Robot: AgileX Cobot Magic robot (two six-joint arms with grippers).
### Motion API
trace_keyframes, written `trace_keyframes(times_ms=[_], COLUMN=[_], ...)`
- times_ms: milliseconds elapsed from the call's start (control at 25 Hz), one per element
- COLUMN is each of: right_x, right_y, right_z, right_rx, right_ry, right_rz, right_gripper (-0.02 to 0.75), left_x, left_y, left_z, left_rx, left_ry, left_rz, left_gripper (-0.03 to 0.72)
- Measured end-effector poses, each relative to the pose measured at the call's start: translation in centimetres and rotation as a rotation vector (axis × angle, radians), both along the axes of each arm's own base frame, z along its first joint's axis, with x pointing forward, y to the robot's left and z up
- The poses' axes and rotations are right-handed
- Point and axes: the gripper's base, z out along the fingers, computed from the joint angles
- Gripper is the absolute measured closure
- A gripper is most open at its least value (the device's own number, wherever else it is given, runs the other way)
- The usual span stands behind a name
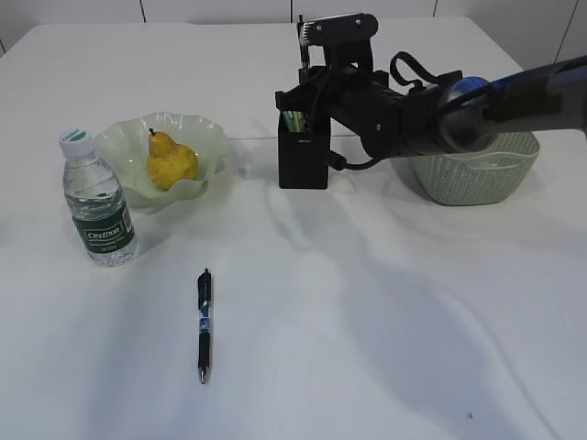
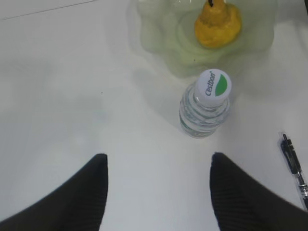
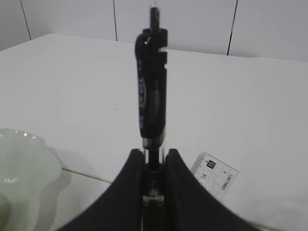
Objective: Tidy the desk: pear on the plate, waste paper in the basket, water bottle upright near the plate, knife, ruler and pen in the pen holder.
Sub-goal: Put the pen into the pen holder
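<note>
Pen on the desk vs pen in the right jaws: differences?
The loose pen lies flat on the desk, untouched; the gripped pen stands upright, clamped by the right gripper over the pen holder. The loose one shows a clear barrel section; the gripped one's upper body looks all black. Both are dark click-style pens.

Black right arm (image 1: 404, 115) with blue band, looped black cables, left tool (image 2: 159, 192) with ribbed matte black fingers (image 2: 82, 197)

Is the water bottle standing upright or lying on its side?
Upright. The water bottle stands on its base with the white cap on top, beside the plate; the left wrist view looks down on its cap.
</note>
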Motion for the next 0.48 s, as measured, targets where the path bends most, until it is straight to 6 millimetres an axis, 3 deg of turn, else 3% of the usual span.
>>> trace_keyframes(times_ms=[200, 480], right_x=[0.2, 0.3], right_y=[-0.3, -0.3], right_z=[-0.6, -3.0], right_rx=[-0.006, -0.025], right_ry=[0.027, 0.081], right_rz=[-0.004, -0.002], right_gripper=[0.654, 0.654], left_x=[0.1, 0.1], left_y=[0.0, -0.1], left_z=[0.1, 0.1], left_rx=[-0.004, -0.008], left_ry=[-0.014, -0.016], left_rz=[-0.003, -0.004], left_gripper=[0.221, 0.221])
